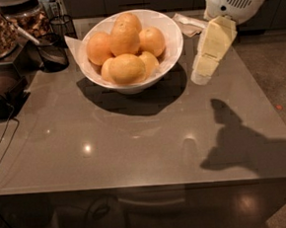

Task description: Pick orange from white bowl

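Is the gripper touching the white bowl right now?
Apart. The camera view shows the gripper to the right of the white bowl, with a strip of bare table visible between them.

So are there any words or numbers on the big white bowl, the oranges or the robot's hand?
None. No words, numbers or signs show on the glossy white round bowl, the oranges piled in it, the grey table top or the cream two-finger gripper, which hangs just right of the bowl, above the table.
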Action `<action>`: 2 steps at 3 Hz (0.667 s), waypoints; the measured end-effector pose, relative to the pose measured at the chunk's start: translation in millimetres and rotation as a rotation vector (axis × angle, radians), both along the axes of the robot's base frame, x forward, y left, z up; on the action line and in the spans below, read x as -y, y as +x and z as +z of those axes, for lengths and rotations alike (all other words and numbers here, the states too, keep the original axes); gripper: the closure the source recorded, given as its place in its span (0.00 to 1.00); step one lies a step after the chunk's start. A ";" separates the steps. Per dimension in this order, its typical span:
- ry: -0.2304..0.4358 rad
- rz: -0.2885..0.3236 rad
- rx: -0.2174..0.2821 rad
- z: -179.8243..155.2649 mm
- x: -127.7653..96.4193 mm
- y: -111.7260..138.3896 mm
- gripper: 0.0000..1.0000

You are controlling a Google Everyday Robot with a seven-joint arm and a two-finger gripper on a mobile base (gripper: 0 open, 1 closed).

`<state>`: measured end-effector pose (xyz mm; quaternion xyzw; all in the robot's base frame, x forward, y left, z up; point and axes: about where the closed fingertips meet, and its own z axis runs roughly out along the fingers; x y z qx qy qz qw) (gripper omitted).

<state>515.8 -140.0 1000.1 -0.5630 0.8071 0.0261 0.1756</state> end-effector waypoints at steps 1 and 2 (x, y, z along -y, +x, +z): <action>0.008 0.002 0.019 2.7 -3.7 3.8 0.00; 0.075 -0.002 0.025 1.0 -29.0 18.0 0.00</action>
